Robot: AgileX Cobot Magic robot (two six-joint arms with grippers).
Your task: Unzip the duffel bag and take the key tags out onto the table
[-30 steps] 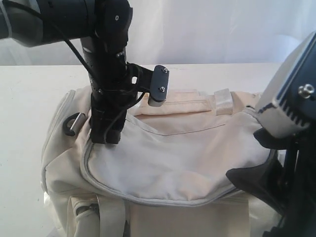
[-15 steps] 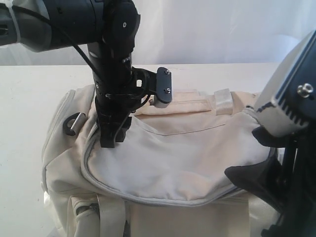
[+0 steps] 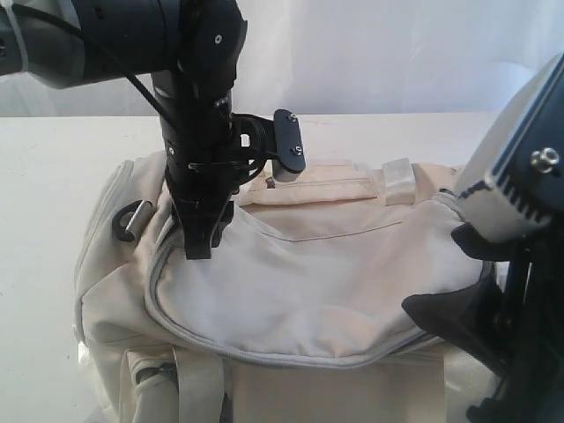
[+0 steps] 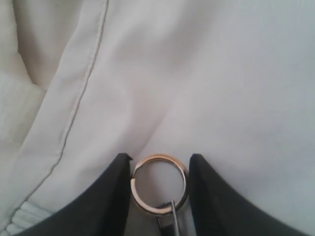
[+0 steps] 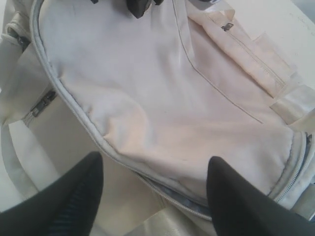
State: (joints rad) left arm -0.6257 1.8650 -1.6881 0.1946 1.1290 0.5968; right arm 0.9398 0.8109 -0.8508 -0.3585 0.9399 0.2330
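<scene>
Left gripper vertical around zipper ring

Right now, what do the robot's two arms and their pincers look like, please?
The left arm is glossy black and round, with a grey band, a thin black cable and a small plate with two silver screws. The left pincer has black tapering fingers. The right arm has a pale grey casing, a black ribbed edge and a silver bolt. The right pincer has broad black fingers.
</scene>
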